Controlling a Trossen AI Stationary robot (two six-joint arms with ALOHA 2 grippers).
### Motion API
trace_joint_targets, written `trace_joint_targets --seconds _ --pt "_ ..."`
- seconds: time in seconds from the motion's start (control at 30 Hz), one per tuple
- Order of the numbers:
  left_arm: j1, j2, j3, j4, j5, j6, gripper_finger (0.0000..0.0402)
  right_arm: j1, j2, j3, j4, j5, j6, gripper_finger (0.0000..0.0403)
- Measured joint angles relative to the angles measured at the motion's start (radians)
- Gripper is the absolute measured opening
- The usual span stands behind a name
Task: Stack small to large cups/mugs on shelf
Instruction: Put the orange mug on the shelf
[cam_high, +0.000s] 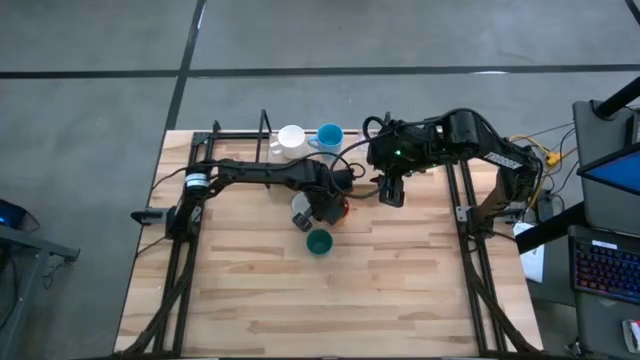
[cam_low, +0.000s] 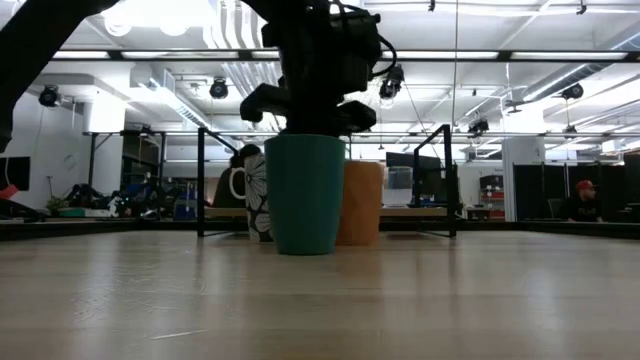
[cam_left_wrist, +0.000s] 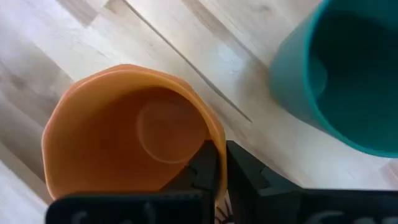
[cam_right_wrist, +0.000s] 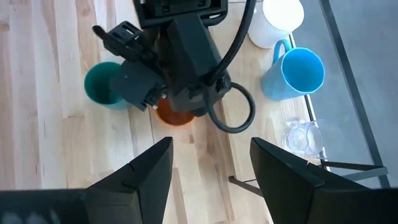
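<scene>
Under the left arm's wrist in the high view, mostly hidden: orange cup (cam_high: 343, 207), only a sliver showing. Seen plainly from the left wrist: left gripper (cam_left_wrist: 221, 163) pinched shut on that cup's rim, one finger inside, one outside; rim squeezed slightly out of round. Upright on the tabletop (cam_high: 400, 290), just beside the dark teal-green cup (cam_high: 319, 242). Patterned whitish cup (cam_high: 302, 212) half covered by the same arm. White mug (cam_high: 291, 139) and light blue mug (cam_high: 329, 135) side by side on the shelf (cam_high: 250, 152); clear glass (cam_right_wrist: 303, 138) near them, faint. Right gripper (cam_right_wrist: 211, 163) above the table, fingers apart, holding nothing.
</scene>
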Motion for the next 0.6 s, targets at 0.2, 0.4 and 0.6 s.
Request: trace_joint_targets --seconds 0.2,0.4,0.6 --pt "0.001 -0.014 0.091 -0.057 -0.038 0.022 0.0001 0.000 0.000 0.000 0.015 0.000 0.000 0.0208" --pt "0.008 -0.016 0.207 -0.121 -0.128 0.050 0.0001 0.000 0.000 0.000 0.018 0.000 0.000 0.0208" --pt "0.042 -0.017 0.342 -0.211 -0.184 0.019 0.0001 -0.002 -0.001 0.000 0.018 0.000 0.000 0.0208"
